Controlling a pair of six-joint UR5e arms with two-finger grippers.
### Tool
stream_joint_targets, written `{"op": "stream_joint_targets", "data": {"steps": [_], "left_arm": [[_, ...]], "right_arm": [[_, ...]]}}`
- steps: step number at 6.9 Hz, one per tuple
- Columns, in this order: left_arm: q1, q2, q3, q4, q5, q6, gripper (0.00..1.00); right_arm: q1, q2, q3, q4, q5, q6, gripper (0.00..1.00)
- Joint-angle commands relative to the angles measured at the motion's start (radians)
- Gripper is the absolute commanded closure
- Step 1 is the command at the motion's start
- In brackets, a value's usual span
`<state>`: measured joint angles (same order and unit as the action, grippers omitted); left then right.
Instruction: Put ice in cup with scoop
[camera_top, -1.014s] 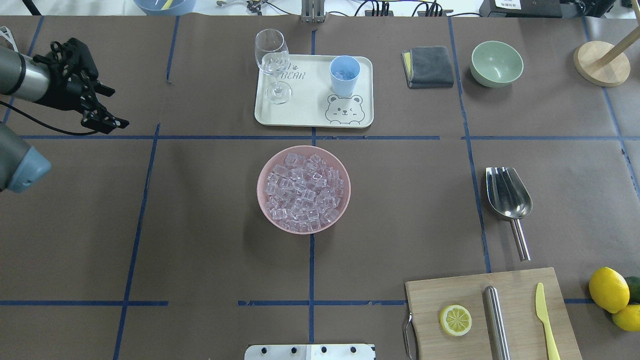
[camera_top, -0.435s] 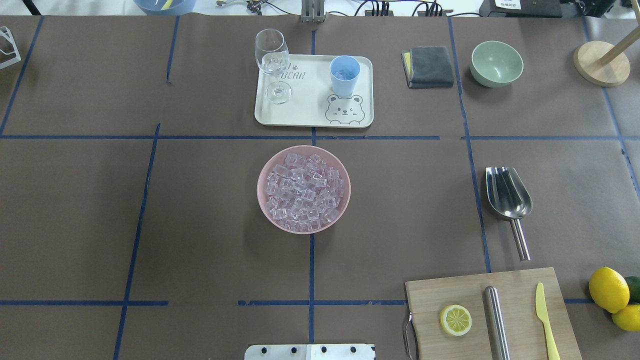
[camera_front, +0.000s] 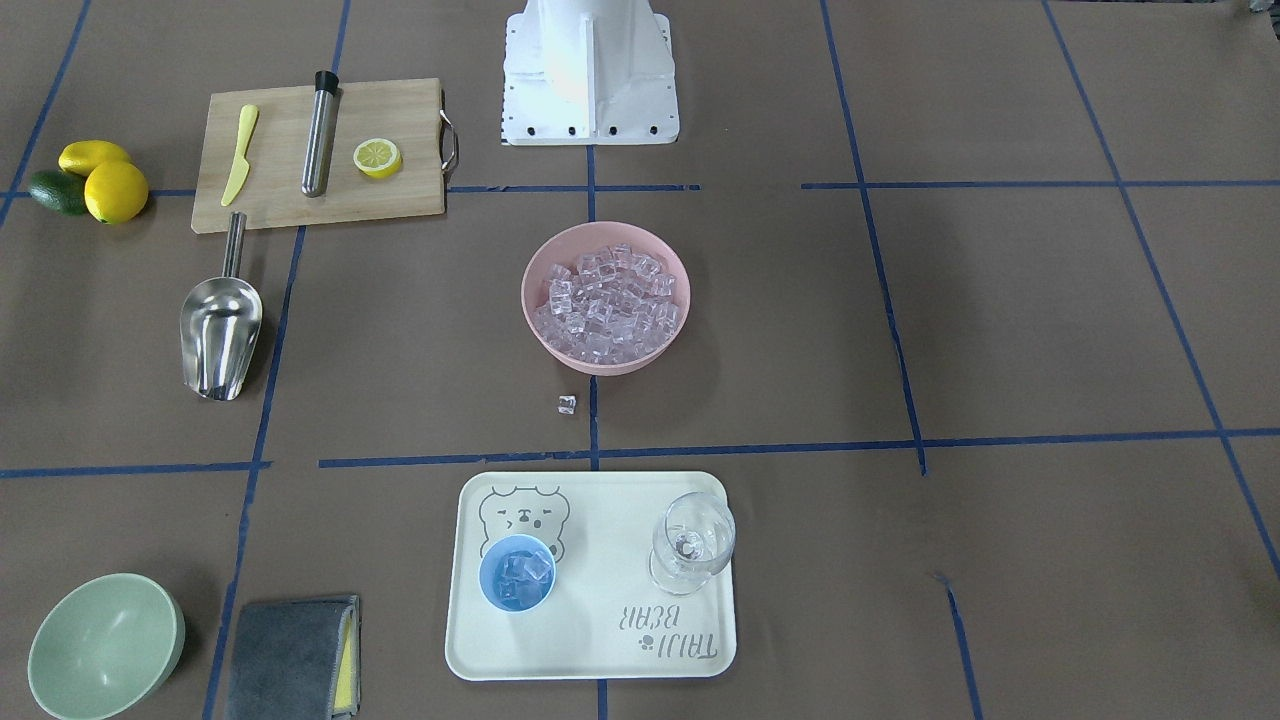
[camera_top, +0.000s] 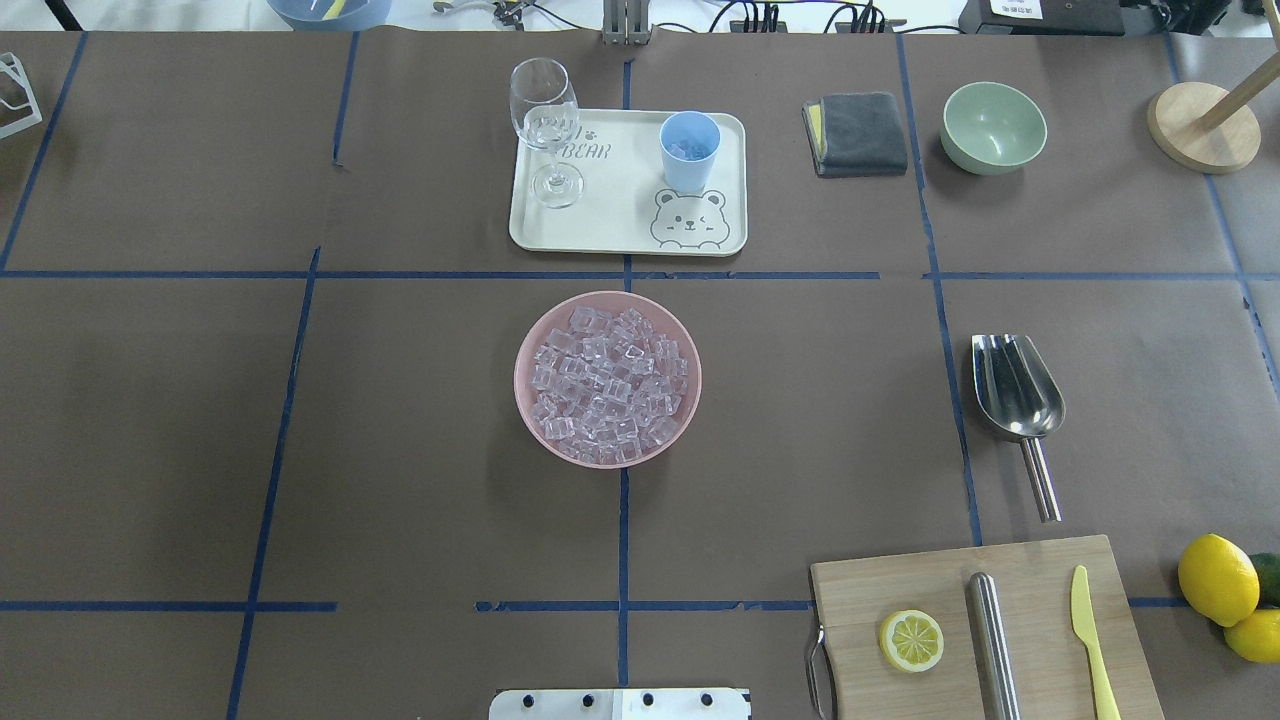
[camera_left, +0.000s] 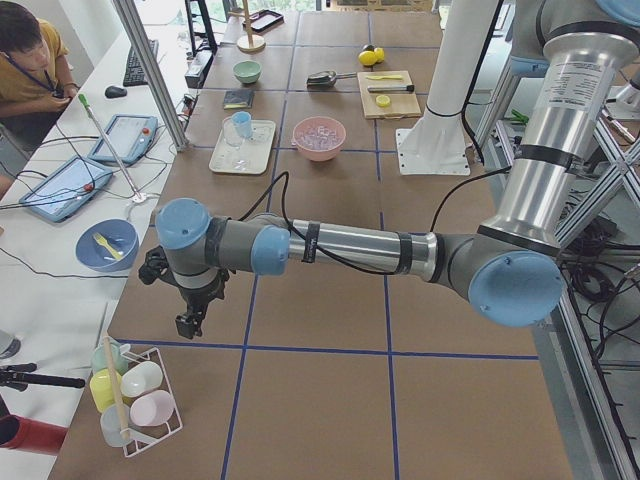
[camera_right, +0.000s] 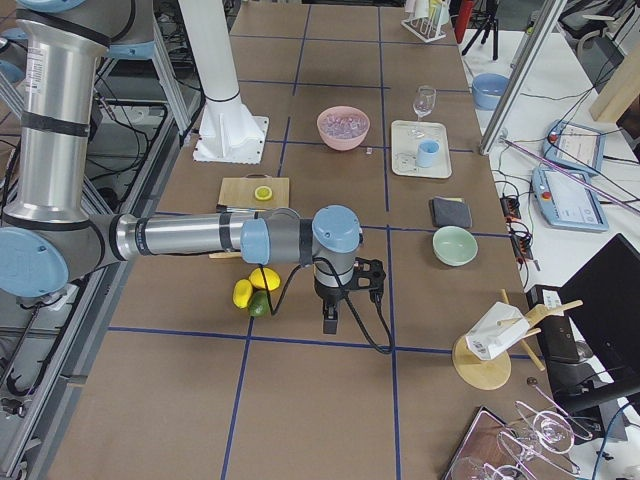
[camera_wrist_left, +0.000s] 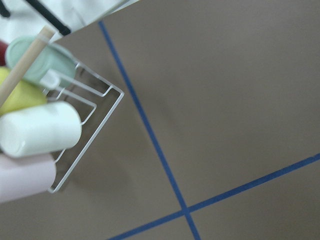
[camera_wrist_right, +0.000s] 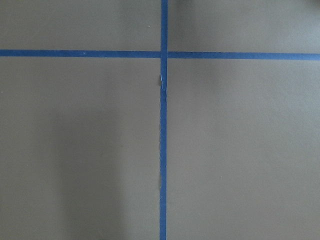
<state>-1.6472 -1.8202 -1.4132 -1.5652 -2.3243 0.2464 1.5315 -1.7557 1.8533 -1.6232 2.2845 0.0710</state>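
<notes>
Silver scoop (camera_top: 1018, 385) is seen lying free at mid-right of the overhead view; cup (camera_top: 689, 150), upper centre, is holding ice (camera_front: 518, 575). Should more be wanted, the scoop's handle should be gripped squarely. Left gripper (camera_left: 190, 320) and right gripper (camera_right: 330, 322) are open.

The left arm (camera_left: 350, 248) stretches long and low, left end effector (camera_left: 188, 322) pointing straight down; right arm (camera_right: 190, 237) likewise, right end effector (camera_right: 329, 320) hanging downward. Grip open on both.
</notes>
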Motion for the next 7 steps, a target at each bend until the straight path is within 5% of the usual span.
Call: {"op": "stream_joint_targets", "data": {"steps": [1, 4, 7], "left_arm": [[-0.026, 0.152, -0.021, 0.011, -0.05, 0.013, 0.0], [-0.019, 0.202, -0.137, 0.004, -0.038, -0.161, 0.0], [-0.016, 0.196, -0.138, -0.032, -0.043, -0.159, 0.0]], "right_arm": [[0.001, -0.002, -0.002, 0.0, -0.003, 0.0, 0.0], [0.001, -0.001, -0.006, 0.002, -0.002, 0.0, 0.0], [-0.001, 0.002, -0.006, 0.002, 0.003, -0.002, 0.0]]}}
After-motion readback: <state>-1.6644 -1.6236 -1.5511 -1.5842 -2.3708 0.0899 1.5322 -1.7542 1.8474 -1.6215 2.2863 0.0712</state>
